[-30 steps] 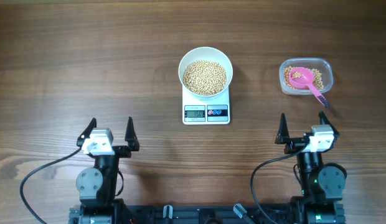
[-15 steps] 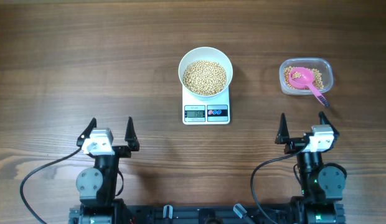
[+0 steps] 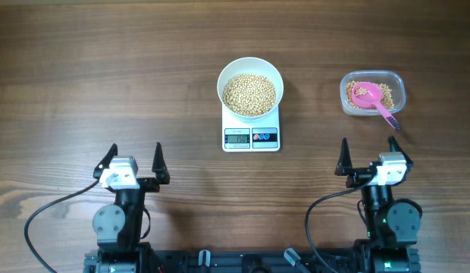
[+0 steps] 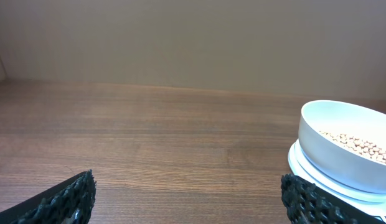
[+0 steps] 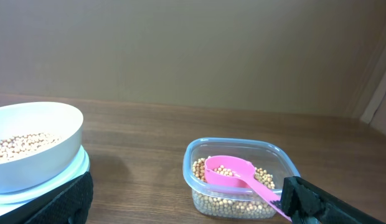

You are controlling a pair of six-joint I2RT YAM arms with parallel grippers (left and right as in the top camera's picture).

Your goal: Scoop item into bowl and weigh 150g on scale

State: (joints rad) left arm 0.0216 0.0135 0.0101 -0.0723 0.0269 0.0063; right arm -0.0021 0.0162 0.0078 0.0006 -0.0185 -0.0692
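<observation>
Small tan-yellow beans in round white bowl, upper centre | left gripper, right gripper gape empty | I fear nudging flat white scale skews reading.

A robot test bench is suggested by the brown wood-grain table, plain beige wall and trailing black cables.

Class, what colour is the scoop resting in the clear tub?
Pink scoop, clearest in the right wrist view.
</observation>
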